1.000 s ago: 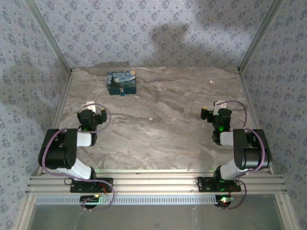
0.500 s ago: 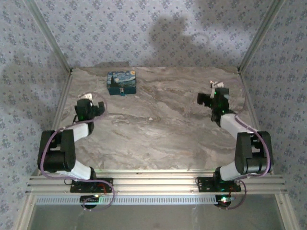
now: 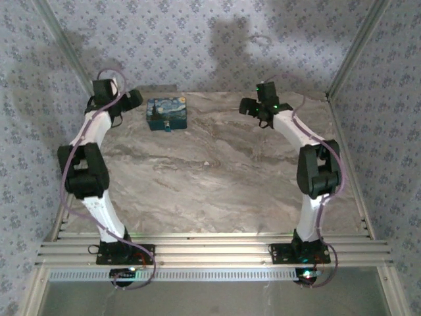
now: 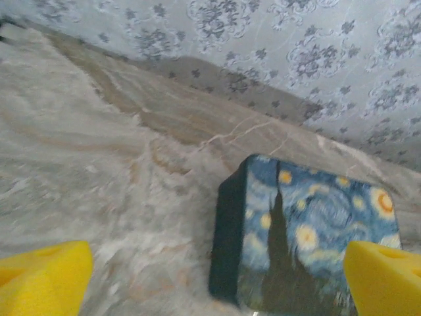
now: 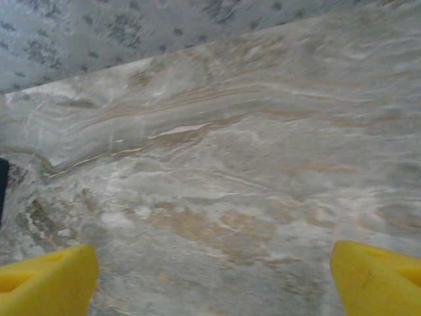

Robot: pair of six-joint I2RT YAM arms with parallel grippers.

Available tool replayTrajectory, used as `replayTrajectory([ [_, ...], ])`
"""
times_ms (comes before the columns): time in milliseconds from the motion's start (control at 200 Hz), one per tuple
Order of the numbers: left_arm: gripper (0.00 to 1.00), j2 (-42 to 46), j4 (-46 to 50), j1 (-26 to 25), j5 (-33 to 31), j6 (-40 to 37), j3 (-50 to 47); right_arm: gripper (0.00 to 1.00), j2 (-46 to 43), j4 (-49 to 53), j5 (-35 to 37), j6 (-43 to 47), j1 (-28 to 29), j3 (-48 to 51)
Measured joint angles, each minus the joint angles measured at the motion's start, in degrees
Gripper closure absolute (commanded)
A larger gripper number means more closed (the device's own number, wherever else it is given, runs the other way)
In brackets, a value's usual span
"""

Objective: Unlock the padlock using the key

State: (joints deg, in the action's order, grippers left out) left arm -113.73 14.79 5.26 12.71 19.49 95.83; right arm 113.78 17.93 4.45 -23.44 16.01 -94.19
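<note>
Bench (image 3: pixel 217 184), marbled. Tin (image 3: pixel 166 113) with starry-night print at far left. Padlock (image 3: pixel 170 129), tiny and light blue, sits against the tin's near side. Left gripper (image 4: pixel 216 276): jaws wide, empty, facing the tin. Right gripper (image 5: pixel 210 280): jaws wide, empty, above bare bench.

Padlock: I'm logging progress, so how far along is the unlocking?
Done: nothing; the padlock lies untouched in front of the tin. In hand: nothing; the left hand is open at the tin, the right hand open over the table. Left: everything: fetching the key, inserting and turning it.
</note>
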Motion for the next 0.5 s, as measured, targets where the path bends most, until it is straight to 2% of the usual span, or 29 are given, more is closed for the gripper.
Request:
replayTrajectory([
  [110,0.19,-10.47,8.22,0.0,4.72,0.17,14.14,0.24,4.92,1.42,-2.95,-2.03,1.81,-4.98],
  [305,0.21,-27.3,21.7,-0.44,11.23,-0.79,37.44,0.24,10.88,2.08,-7.48,-4.59,4.7,-9.57],
  [390,0.26,-30.97,25.99,-1.31,13.46,-1.7,41.99,0.24,12.0,2.51,-9.05,-5.6,5.7,-9.57],
  [500,0.31,-31.89,30.08,-3.37,15.06,-3.06,42.34,0.24,12.5,3.28,-10.54,-6.49,6.29,-9.57],
])
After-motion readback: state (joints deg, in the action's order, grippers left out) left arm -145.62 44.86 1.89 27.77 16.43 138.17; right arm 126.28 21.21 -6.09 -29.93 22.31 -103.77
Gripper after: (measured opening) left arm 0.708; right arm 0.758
